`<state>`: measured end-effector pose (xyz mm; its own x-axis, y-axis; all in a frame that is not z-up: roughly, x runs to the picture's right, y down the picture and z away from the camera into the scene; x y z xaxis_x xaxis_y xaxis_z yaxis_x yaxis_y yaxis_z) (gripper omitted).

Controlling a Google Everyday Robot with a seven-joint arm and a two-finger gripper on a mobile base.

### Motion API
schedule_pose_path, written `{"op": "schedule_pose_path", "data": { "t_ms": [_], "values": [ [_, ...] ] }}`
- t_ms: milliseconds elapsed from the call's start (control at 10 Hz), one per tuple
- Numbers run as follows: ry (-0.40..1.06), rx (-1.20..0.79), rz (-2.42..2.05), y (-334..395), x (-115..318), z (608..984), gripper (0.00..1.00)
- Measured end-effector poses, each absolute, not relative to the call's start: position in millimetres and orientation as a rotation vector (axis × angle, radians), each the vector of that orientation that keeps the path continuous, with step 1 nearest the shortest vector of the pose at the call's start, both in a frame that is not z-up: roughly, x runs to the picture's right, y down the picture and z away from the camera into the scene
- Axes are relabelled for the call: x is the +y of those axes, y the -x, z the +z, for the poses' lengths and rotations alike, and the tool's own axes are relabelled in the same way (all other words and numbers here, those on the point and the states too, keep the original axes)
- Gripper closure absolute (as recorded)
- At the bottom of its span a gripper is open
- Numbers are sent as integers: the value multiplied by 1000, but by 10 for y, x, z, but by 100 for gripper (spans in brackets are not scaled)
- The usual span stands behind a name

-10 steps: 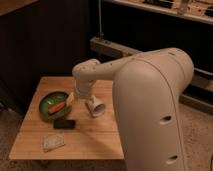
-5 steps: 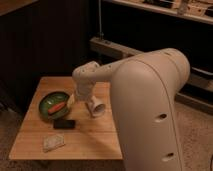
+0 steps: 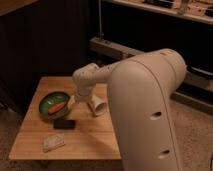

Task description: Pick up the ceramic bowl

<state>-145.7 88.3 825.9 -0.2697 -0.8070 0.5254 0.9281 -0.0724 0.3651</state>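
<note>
Change: the white arm (image 3: 145, 100) now has its wrist a shade lower and nearer the tabletop than a second ago. The ceramic bowl (image 3: 49, 99), the white cup (image 3: 98, 106) and the smaller items lie exactly where they were.

Meaning: this reads as the closing approach. The bowl sits flat on the wood, not yet lifted, so the grasp is still to come.

Gripper: the gripper (image 3: 74, 99) hangs left of centre in the frame, at the bowl's right rim, between the bowl and the cup. It is open; whether it touches the rim cannot be told.

Bowl: it is at centre left of the frame, on the left half of the wooden table (image 3: 95, 142). It is round, shallow and plate-like with a glossy green glaze, and looks hard and probably slick to pinch.

Inside: an orange carrot-like piece (image 3: 56, 106) lies across the bowl's middle and could roll if the bowl tips.

Cup: smooth white and cylindrical, it lies on its side just right of the gripper.

Below the bowl: a flat, matte dark block (image 3: 64, 123) sits just beside the lower rim.

Lower left: a pale, crinkled packet (image 3: 53, 142) lies apart from the rest.

Table: light wood with a faint grain.
</note>
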Motion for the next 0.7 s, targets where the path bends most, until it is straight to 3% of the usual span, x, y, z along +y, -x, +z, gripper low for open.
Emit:
{"op": "schedule_pose_path", "data": {
  "t_ms": [700],
  "values": [
    [115,-820,-1680,2236,541,8553,20]
  ]
}}
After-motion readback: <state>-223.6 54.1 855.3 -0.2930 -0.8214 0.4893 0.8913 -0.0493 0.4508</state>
